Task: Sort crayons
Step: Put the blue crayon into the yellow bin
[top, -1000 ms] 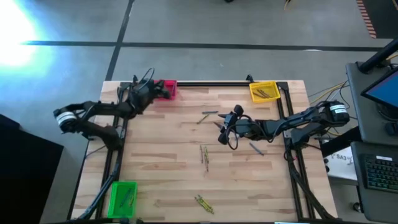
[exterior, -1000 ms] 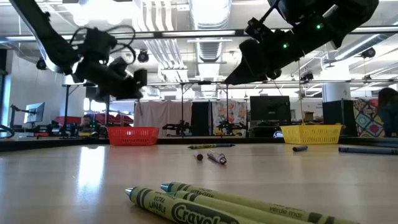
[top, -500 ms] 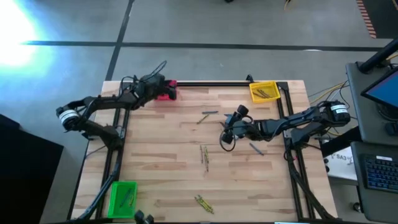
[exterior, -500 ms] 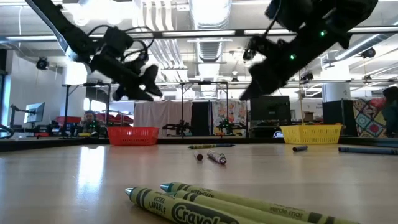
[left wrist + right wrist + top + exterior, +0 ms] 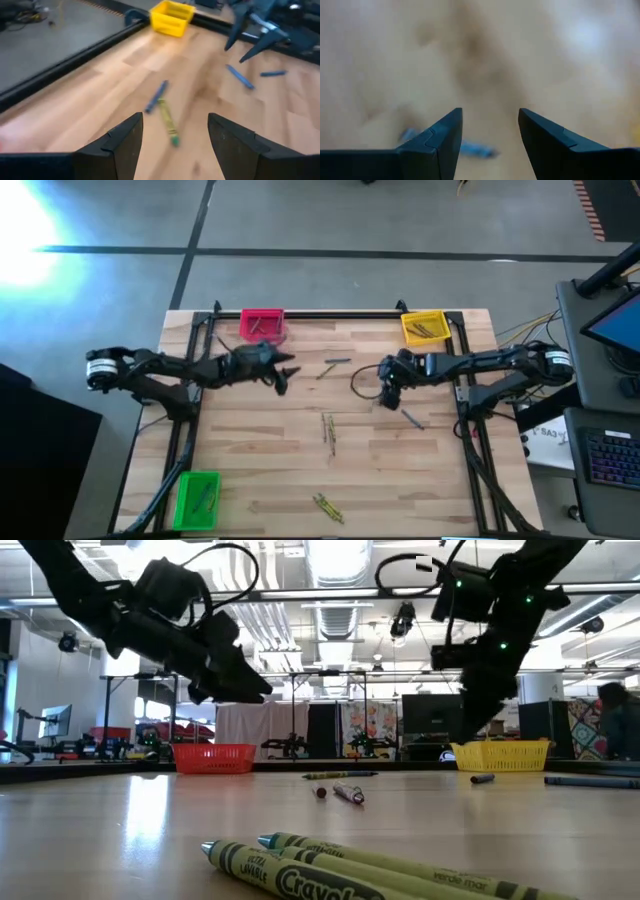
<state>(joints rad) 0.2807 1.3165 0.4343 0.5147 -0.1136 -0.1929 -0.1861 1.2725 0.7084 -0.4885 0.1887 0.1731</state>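
We had the left gripper (image 5: 281, 373) hanging over the table (image 5: 250, 460) just in front of the pink bin (image 5: 262, 325), its fingers (image 5: 120, 145) spread wide with nothing between them, and through them we saw a blue crayon (image 5: 156, 96) and an olive-yellow crayon (image 5: 168, 121) lying end to end on the wood; these two looked like its likeliest next pick. Our right gripper (image 5: 390, 392) pointed steeply down near the yellow bin (image 5: 424, 327), jaws apart and empty, with a grey-blue crayon (image 5: 412, 419) lying on the table just beside it; in the right wrist view that crayon (image 5: 470, 148) sat low between the open fingers, so we judged the arm was lining up to take it. The rest of the crayons lay loose: a small cluster (image 5: 328, 430) near the middle of the table and three olive-yellow ones (image 5: 325, 506) at the near edge. Some were already sorted, in the yellow bin and the green bin (image 5: 197, 498) at the near left corner. We judged the sorting well begun, with several sticks yet to be binned.
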